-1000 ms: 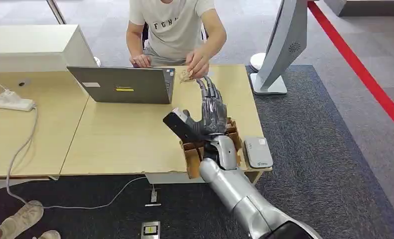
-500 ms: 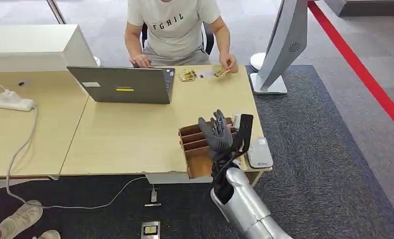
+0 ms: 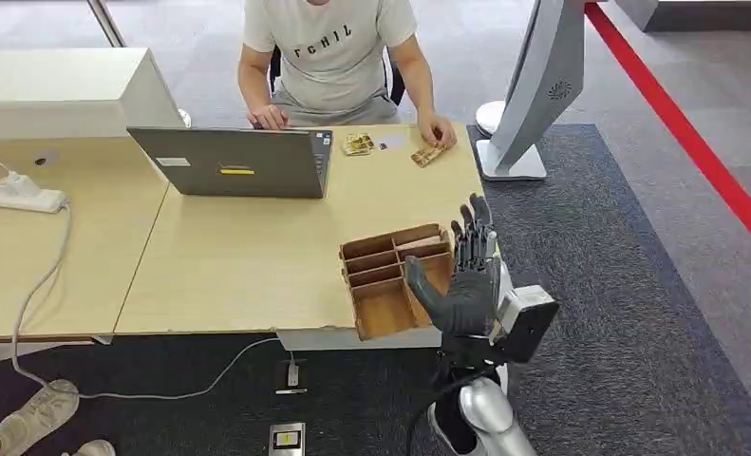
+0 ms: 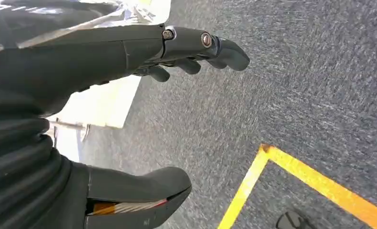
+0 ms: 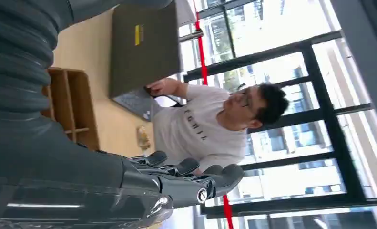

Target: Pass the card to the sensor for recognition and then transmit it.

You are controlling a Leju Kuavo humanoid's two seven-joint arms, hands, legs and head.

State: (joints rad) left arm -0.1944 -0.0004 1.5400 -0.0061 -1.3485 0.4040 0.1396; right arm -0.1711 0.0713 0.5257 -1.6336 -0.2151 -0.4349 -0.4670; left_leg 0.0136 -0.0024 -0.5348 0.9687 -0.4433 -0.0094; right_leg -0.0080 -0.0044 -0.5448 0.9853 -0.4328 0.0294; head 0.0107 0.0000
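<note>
We log R hand (image 3: 470, 281) raised, fingers spread, holding nothing; wooden tray (image 3: 383, 309) just beside its thumb; card (image 3: 427, 156) far beyond fingertips, under person's hand (image 3: 438, 131); L hand (image 4: 129, 47) spread over carpet, empty.

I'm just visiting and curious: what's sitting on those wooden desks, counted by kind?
Laptop: 1
Wooden divided tray: 1
White power strip: 1
White box: 1
Small piles of cards by the person: 2
Total: 6
</note>
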